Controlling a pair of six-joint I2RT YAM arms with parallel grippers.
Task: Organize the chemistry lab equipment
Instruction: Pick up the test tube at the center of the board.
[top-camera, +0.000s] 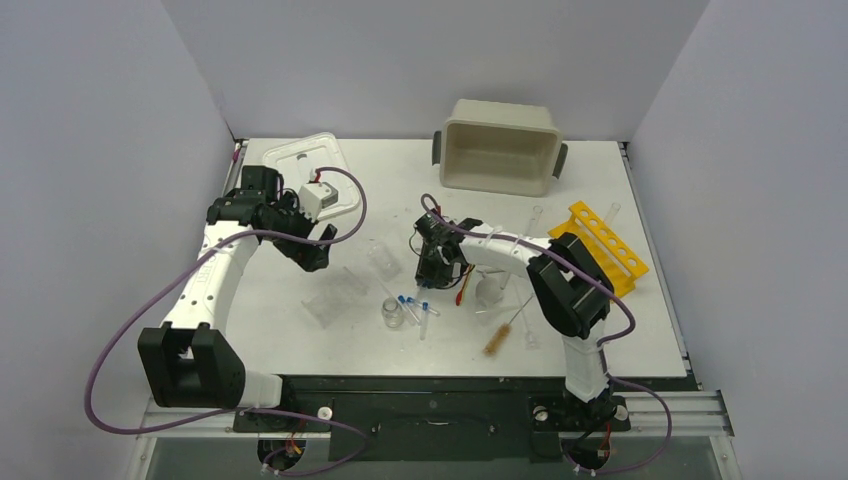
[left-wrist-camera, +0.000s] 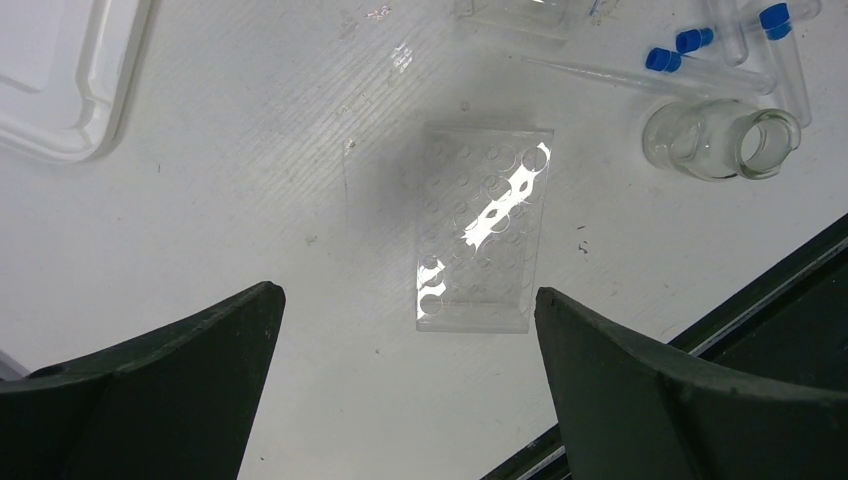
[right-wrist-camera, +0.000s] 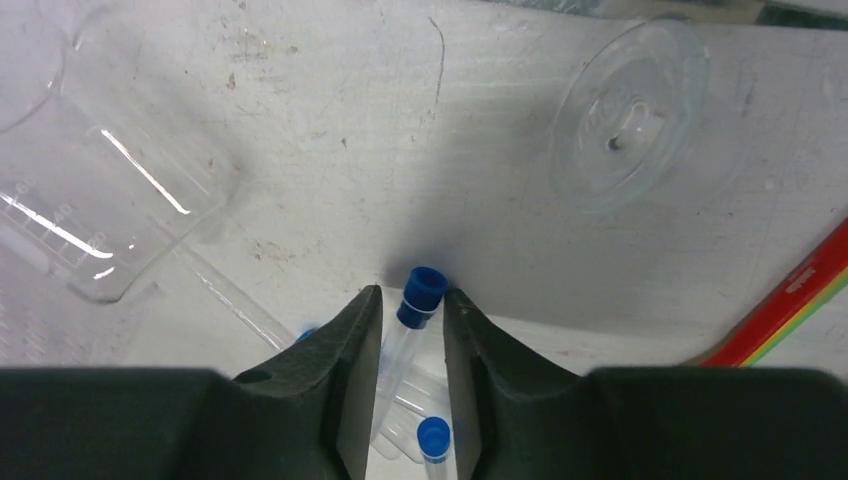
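Blue-capped tube (right-wrist-camera: 405, 345) lies mid-table, between the closing right gripper (right-wrist-camera: 412, 300) fingers, cap poking out at 12 o'clock. Second capped tube (right-wrist-camera: 432, 440) at 6 o'clock. Tipped beaker (right-wrist-camera: 100, 210) at 10 o'clock, round glass dish (right-wrist-camera: 628, 115) at 1, green-and-red spatula (right-wrist-camera: 790, 310) at 3. Left gripper (left-wrist-camera: 405, 293) spread wide, grasping nothing, above a clear well plate (left-wrist-camera: 480, 230); glass vial (left-wrist-camera: 722, 140) at its 2 o'clock.
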